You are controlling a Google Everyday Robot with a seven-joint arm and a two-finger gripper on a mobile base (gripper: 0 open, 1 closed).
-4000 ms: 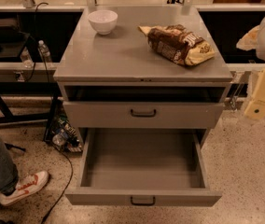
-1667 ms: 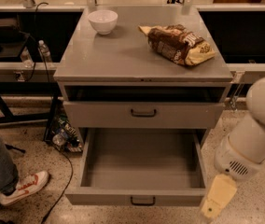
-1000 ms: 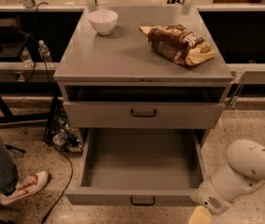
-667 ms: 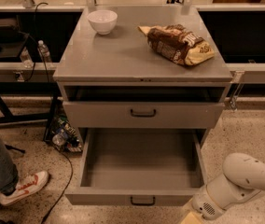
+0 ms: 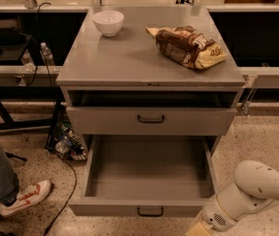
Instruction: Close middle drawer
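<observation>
The middle drawer [image 5: 149, 173] is pulled far out of the grey cabinet [image 5: 129, 58], and its long tray is empty. Its low front panel [image 5: 105, 209] has a small dark bar handle [image 5: 151, 211] at the centre. My white arm [image 5: 257, 188] comes in from the lower right. My gripper [image 5: 197, 229] sits at the bottom edge of the view, just left of and below the panel's right corner, mostly cut off by the frame.
Above is a taller drawer front [image 5: 151, 119] with an open slot over it. A white bowl [image 5: 108, 22] and a brown snack bag [image 5: 188, 45] lie on the cabinet top. A person's leg and shoe [image 5: 24, 196] and cables are on the floor at left.
My arm has swung down from beside the cabinet's right side to floor level. The gripper has moved left toward the open drawer's front right corner. The drawer has not moved.
</observation>
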